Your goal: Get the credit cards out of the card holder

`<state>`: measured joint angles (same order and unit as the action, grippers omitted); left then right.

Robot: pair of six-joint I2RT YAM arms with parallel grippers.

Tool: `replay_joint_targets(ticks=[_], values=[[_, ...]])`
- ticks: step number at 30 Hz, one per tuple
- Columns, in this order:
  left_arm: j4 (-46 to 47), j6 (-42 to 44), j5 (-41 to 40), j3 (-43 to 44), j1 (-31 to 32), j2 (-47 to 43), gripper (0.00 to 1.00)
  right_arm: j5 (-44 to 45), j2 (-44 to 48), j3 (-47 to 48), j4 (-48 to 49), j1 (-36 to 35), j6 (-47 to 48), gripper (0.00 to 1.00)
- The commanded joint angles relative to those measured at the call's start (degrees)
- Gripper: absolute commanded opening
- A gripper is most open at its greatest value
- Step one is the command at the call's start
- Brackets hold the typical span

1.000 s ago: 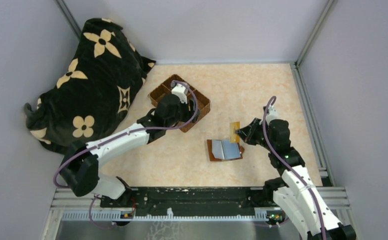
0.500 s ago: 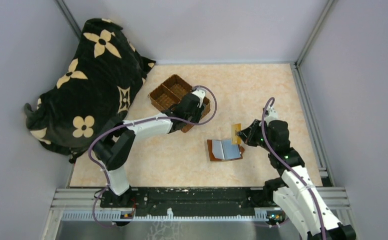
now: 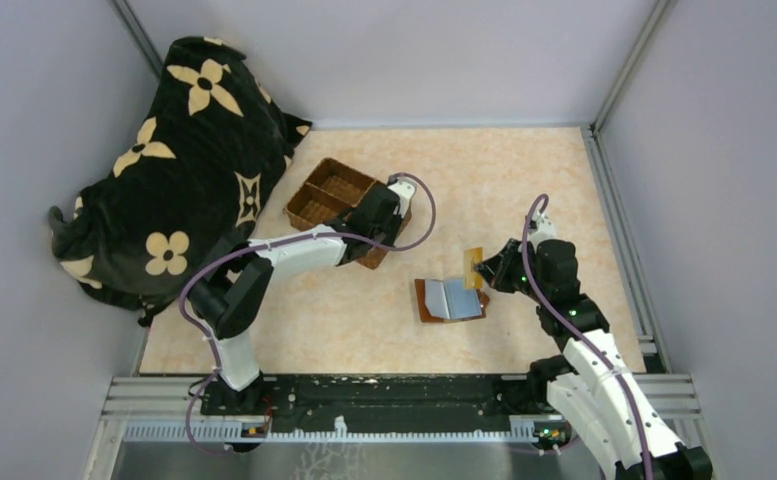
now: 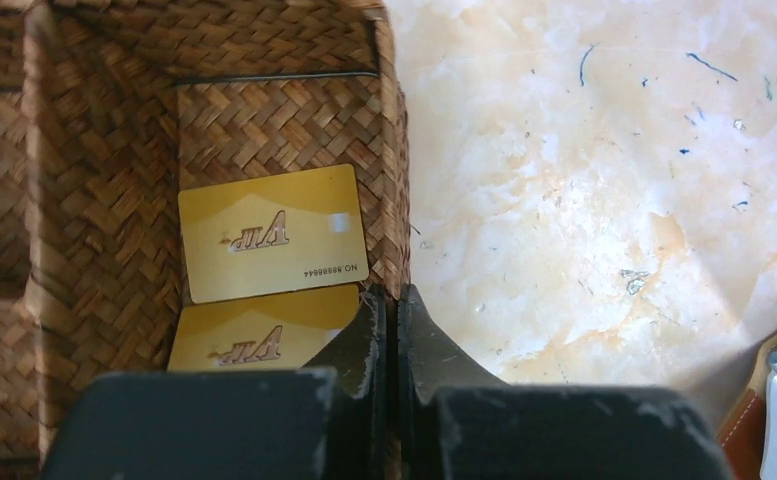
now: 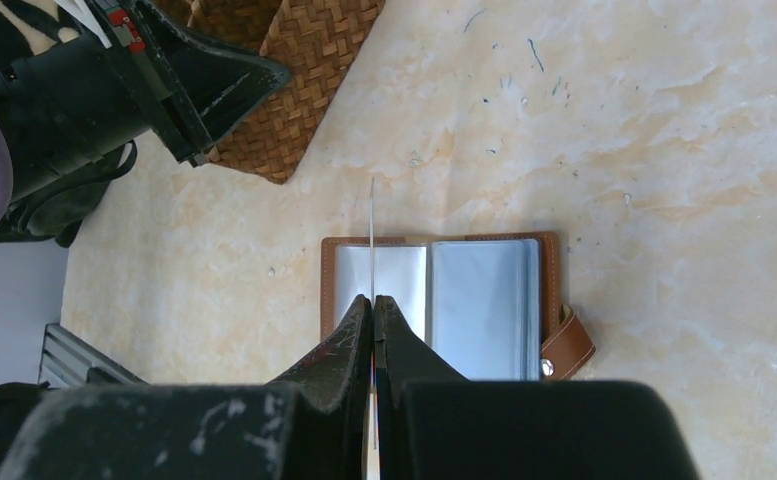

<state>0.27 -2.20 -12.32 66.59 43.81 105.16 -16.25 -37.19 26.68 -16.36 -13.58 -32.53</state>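
Observation:
The card holder (image 3: 450,299) lies open on the table, its brown leather rim framing grey-blue sleeves (image 5: 484,300). My right gripper (image 3: 482,270) hovers just above it, shut on a gold credit card (image 3: 472,266) that shows edge-on (image 5: 372,240) between the fingertips (image 5: 374,300). Two more gold credit cards (image 4: 272,232) (image 4: 254,335) lie in one compartment of the wicker basket (image 3: 329,195). My left gripper (image 3: 384,232) is at the basket's right side, its jaws shut (image 4: 396,300) on the woven wall (image 4: 396,200).
A black bag with cream flower prints (image 3: 184,150) fills the far left corner beside the basket. Grey walls and metal rails (image 3: 614,200) enclose the table. The left arm's gripper (image 5: 214,90) shows at the top left of the right wrist view.
My left gripper swung from above the basket to its right wall and shut on it. The basket has since slid a little to the left. The right gripper and its card stayed still.

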Motion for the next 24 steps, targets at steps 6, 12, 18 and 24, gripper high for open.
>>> replay_joint_targets(ticks=[6,12,18,24], values=[[-1.6,-2.4,9.4,-2.3,-0.2,-3.2,0.00,0.4,0.6,1.8,0.5,0.6,0.8,0.00],[-2.2,-5.9,13.5,-6.1,2.0,-8.7,0.00,0.5,0.4,2.4,0.6,0.7,0.7,0.00],[-3.1,-9.7,15.1,-10.7,5.3,-14.0,0.00,0.4,0.0,3.0,0.8,0.7,0.9,0.00],[-1.6,-15.1,15.6,-17.7,10.1,-18.1,0.00,-0.1,-1.0,3.6,1.4,0.7,0.9,0.00]])
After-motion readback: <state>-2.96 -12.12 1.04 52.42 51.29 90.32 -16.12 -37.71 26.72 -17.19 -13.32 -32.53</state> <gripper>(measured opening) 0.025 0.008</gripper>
